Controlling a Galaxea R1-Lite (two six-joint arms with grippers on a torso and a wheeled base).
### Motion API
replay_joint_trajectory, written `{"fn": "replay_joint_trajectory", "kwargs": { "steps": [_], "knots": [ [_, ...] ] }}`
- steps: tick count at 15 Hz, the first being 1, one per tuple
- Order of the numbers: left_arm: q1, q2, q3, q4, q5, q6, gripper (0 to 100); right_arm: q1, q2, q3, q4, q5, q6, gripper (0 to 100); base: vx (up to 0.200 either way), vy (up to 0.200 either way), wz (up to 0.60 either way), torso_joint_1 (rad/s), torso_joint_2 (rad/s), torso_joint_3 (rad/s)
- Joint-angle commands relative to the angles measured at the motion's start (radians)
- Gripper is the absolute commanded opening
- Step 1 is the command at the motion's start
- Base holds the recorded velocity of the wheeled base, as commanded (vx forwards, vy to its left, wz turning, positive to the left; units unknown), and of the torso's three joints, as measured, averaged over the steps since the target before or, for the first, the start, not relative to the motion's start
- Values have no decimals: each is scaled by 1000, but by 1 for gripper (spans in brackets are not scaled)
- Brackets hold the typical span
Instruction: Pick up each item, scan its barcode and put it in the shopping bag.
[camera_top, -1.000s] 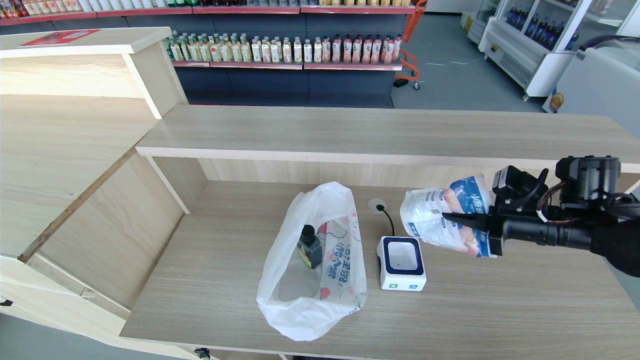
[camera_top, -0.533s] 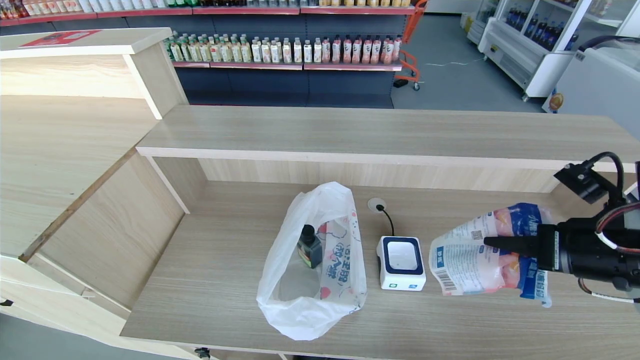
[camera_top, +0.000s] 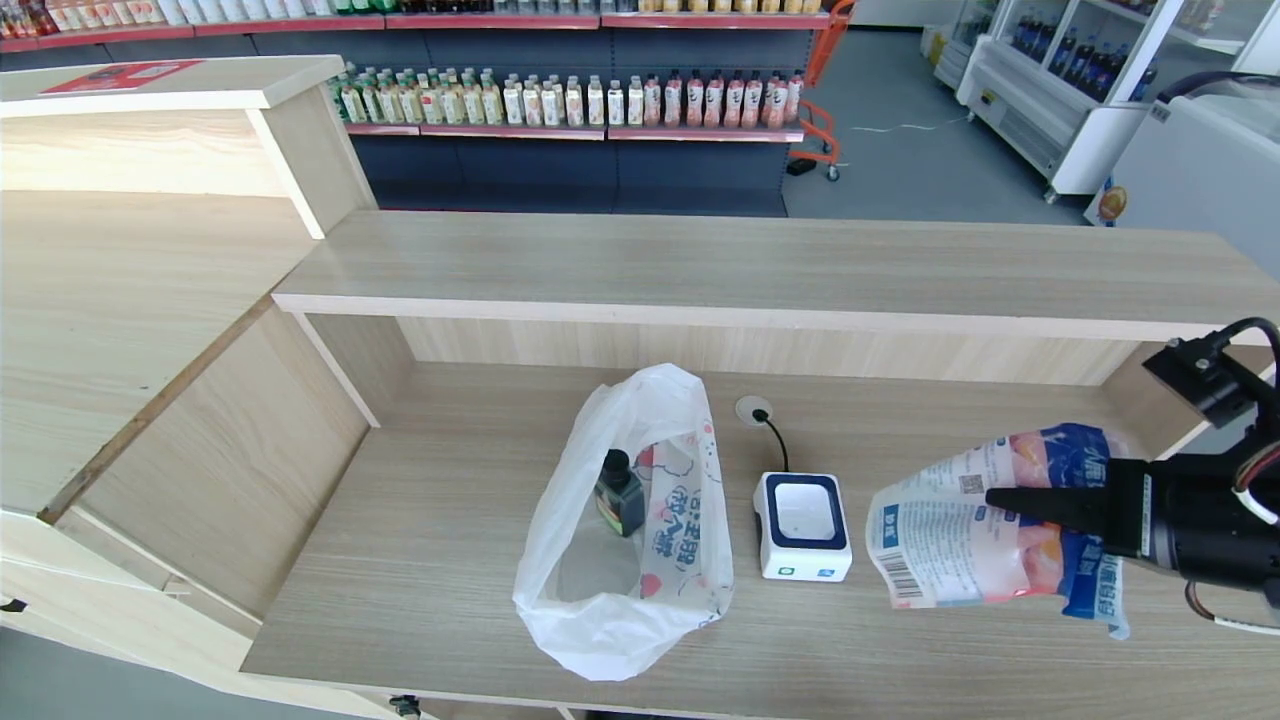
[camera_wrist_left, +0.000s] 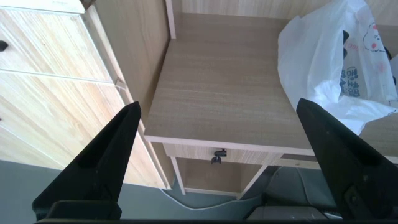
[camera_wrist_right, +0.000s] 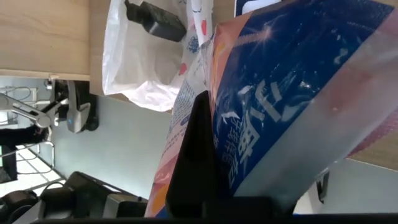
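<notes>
on the right side of the wooden counter (camera_top: 420, 560), the right gripper (camera_top: 1005, 498) was clamped on a blue, white and pink food packet (camera_top: 950, 545), one dark finger (camera_top: 1030, 500) lying across its printed face. the packet was held tilted, to the right of the scanner (camera_top: 802, 525) and apart from it. i could not tell whether it touched the desktop. its barcode sat at the lower corner nearest the scanner, facing up. the scanner stood near the middle of the desk, window upward, its black cable (camera_top: 775, 440) running back to a round port. just left of it lay the white shopping bag (camera_top: 620, 600), mouth open, with a dark bottle (camera_top: 619, 495) standing inside. from the right wrist the packet's blue side (camera_wrist_right: 292, 93) showed close against the finger, with the bag (camera_wrist_right: 140, 68) and bottle (camera_wrist_right: 155, 22) beyond. the left gripper (camera_wrist_left: 217, 106) hung off the counter's near left corner, fingers wide apart and holding nothing.
</notes>
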Motion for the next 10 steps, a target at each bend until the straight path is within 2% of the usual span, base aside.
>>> {"fn": "replay_joint_trajectory", "kwargs": {
  "steps": [1,3,8,10],
  "knots": [
    [0,0,0,0,0,1,100,1,-3,5,-1,1,0,0,-200,0,0,2,2,12],
    [0,0,0,0,0,4,100,1,2,8,-1,1,3,0,-200,0,0,15,7,0],
    [0,0,0,0,0,4,100,1,19,0,-4,1,5,0,0,0,0,0,0,0],
    [0,0,0,0,0,2,100,1,23,0,-4,1,5,0,0,200,0,17,24,-2]
  ]
}}
